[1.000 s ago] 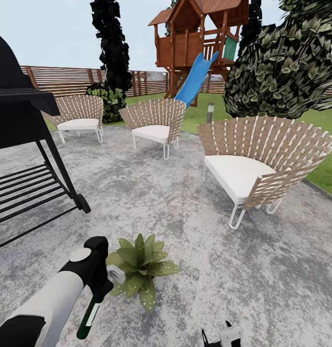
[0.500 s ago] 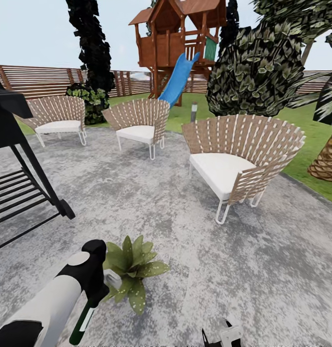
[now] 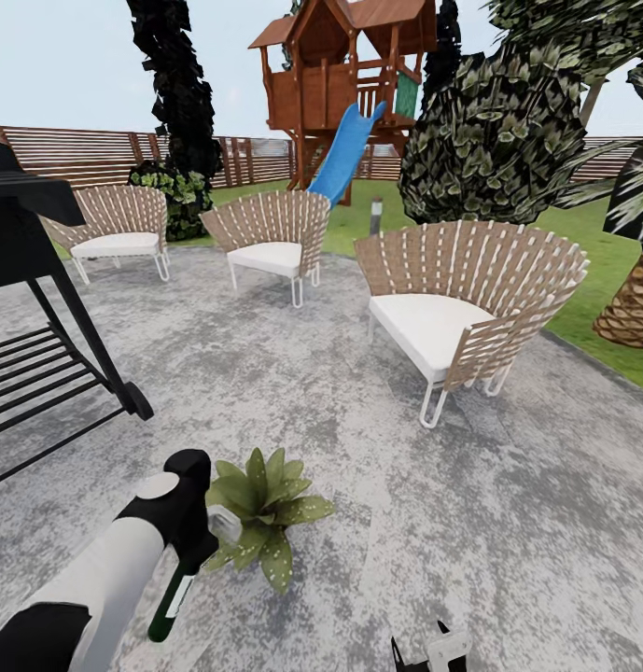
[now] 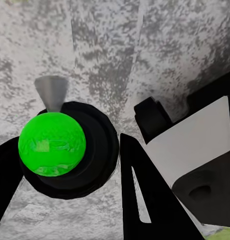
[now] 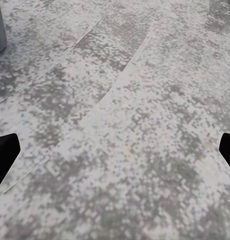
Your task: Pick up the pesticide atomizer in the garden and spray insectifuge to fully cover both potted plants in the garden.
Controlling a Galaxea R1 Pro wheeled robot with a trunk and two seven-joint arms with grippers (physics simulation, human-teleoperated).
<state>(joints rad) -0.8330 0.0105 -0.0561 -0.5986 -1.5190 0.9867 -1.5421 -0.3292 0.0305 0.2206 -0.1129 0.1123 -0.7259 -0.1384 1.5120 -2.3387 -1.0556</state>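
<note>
The left claw (image 3: 186,551) holds the pesticide atomizer (image 3: 172,597) near its top. The dark bottle hangs down below the claw, just beside the potted plant (image 3: 265,509) and a little above the patio (image 3: 508,523). The grey spray head (image 3: 226,525) points away from the leaves.

The bottle looks small, light and hard. Its smooth sides could slip, so the best place to hold it is the thin neck under the spray head, where the claw is now. Squeezing harder should not hurt it, I think.

In the left wrist view, the bottle's round top (image 4: 52,145) shows bright green, between dark claw fingers (image 4: 140,200).

The right claw (image 3: 431,651) is low, well apart from the plant. In its wrist view, two dark tips (image 5: 4,152) stand far apart with nothing between them, so it is wide open.

The plant sits on open paving with lots of room on most sides. The black grill (image 3: 41,299) is behind the plant on the left arm's side. The nearest woven chair (image 3: 461,313) is well apart from the plant. Only one potted plant is in sight.
</note>
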